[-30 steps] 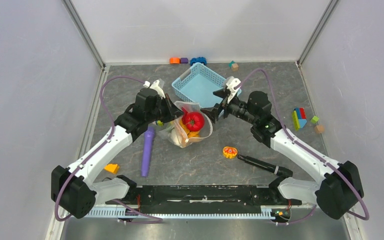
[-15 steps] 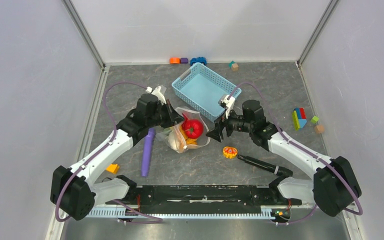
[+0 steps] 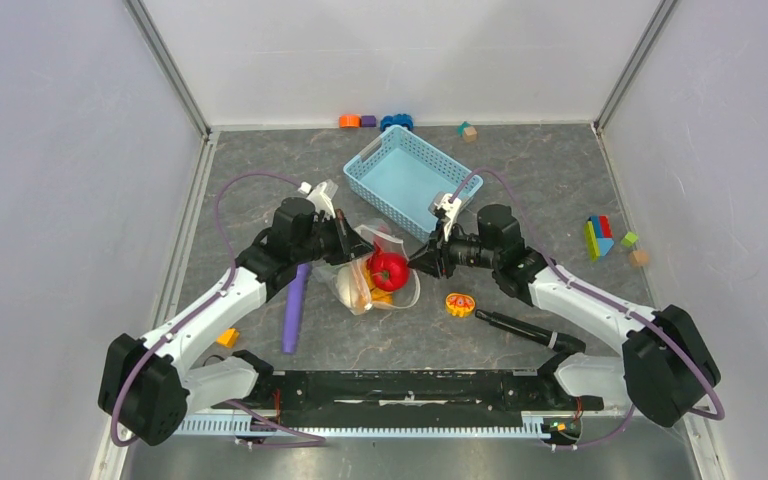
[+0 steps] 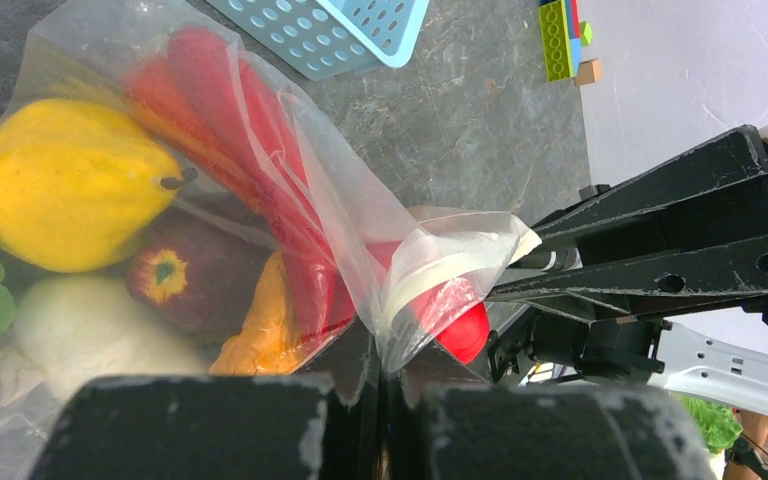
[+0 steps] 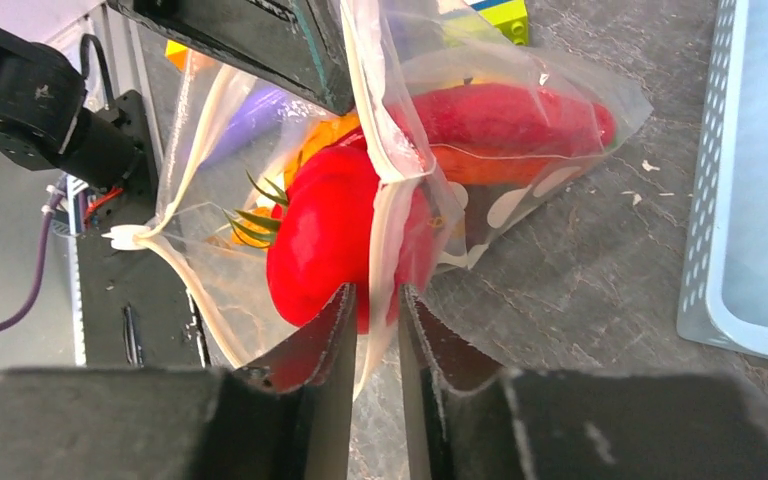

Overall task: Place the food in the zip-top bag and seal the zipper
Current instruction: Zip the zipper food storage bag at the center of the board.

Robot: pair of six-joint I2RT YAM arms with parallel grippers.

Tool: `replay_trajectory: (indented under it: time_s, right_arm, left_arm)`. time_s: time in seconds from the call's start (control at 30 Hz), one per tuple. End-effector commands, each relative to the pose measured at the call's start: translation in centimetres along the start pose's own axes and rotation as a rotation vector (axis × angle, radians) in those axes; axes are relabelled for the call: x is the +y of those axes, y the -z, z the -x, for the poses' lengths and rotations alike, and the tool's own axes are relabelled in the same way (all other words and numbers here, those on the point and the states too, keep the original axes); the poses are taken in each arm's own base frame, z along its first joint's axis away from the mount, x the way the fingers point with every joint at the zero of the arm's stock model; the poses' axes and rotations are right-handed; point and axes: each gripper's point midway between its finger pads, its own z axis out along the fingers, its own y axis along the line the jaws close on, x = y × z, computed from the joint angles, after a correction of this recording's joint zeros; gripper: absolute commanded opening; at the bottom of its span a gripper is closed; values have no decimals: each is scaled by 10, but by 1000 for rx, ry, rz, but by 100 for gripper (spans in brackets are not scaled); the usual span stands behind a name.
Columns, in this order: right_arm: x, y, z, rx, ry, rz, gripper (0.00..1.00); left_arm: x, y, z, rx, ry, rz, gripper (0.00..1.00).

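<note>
- Left tool [image 4: 380, 375]: jaws together, clamped on a fold of film at the mouth of the clear, floppy, white-dotted plastic zip-top bag [image 3: 407, 290].
- Right tool [image 5: 373, 305]: jaws stand close together with a narrow gap, and the bag's mouth edge runs through that gap. Whether they press the film cannot be told.
- The zip-top bag lies at the centre of the table between the two tools, just in front of the light-blue lattice plastic basket [image 3: 374, 147].
- The zipper [image 5: 385, 215], a thin pale strip along the mouth edge, is unsealed and the mouth gapes.
- The table [image 3: 260, 180] is grey with a marbled pattern and is enclosed by plain pale wall panels.
- Loose items on the table: long purple toy stick [image 3: 294, 305], round orange slice toy [image 3: 459, 303], black pen-like rod [image 3: 518, 327], coloured building blocks [image 3: 599, 238].
- The top view shows mainly the red tomato [image 3: 390, 268].
- The left wrist view alone resolves the yellow pepper [image 4: 60, 185], dark maroon ball [image 4: 175, 280], white egg [image 4: 90, 325], red chili [image 4: 225, 110] and orange carrot [image 4: 265, 320] through the film.
- The right wrist view shows the tomato at the mouth, partly under film.
</note>
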Motion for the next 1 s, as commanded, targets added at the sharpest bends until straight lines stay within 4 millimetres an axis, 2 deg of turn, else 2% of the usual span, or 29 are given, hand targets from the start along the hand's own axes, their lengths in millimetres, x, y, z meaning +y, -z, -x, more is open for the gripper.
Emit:
replay_trajectory:
  time_s: [0.0, 0.1, 0.3, 0.6, 0.97]
  right_arm:
    - [11, -3, 18, -63, 52, 50, 24]
    - [9, -5, 17, -58, 49, 50, 19]
    - [10, -9, 22, -79, 58, 69, 0]
    - [20, -9, 28, -104, 98, 130, 0]
    - [35, 2, 44, -136, 152, 171, 0]
  left_arm:
    - [-23, 7, 14, -54, -89, -106, 2]
    - [-20, 5, 13, -48, -101, -99, 2]
    - [-20, 3, 7, -28, -123, -124, 2]
    - [-17, -4, 8, -23, -155, -125, 2]
    - [-32, -3, 13, -12, -154, -180, 2]
